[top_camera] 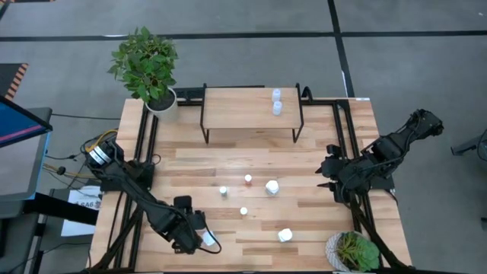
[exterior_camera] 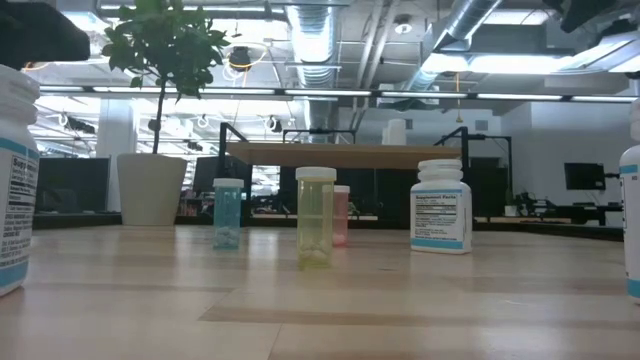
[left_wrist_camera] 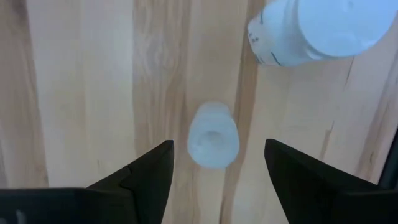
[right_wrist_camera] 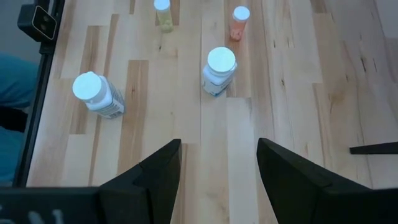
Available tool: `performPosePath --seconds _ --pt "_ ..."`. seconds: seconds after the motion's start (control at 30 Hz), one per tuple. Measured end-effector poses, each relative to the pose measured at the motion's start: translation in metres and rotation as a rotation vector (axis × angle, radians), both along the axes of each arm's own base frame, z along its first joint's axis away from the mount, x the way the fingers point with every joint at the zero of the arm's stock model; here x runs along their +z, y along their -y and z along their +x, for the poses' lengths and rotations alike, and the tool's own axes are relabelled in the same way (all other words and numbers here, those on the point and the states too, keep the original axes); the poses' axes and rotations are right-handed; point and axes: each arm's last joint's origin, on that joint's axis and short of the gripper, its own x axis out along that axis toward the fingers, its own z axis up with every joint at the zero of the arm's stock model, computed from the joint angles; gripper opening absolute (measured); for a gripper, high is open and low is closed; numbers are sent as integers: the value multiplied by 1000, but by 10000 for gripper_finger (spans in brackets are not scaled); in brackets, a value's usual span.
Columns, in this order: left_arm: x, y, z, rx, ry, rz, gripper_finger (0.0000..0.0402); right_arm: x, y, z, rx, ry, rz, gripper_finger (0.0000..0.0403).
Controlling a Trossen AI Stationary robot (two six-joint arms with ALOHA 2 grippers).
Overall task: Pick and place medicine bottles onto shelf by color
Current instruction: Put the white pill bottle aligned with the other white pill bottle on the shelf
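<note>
Two white bottles [top_camera: 276, 101] already stand on the shelf [top_camera: 236, 106], so your sort looks barely begun, with at least five more spread across the plank table [top_camera: 304, 160]. Your left gripper [left_wrist_camera: 217, 171] hangs partly open and empty, a small pale translucent vial [left_wrist_camera: 212, 135] standing directly below between its fingers, a larger white-capped labelled bottle [left_wrist_camera: 317, 28] just beyond. Your right gripper [right_wrist_camera: 217, 168] waits open, empty, facing another white-capped bottle [right_wrist_camera: 219, 70] ahead.
</note>
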Motion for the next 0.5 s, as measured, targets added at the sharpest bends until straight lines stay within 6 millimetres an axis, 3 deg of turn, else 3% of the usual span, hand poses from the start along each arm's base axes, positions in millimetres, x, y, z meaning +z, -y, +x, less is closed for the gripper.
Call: performPosePath --seconds 0.33,0.5 --pt "0 0 1 2 14 13 237 0 0 0 0 0 0 232" --pt "-13 4 3 -35 -22 40 237 0 0 0 0 -1 0 232"
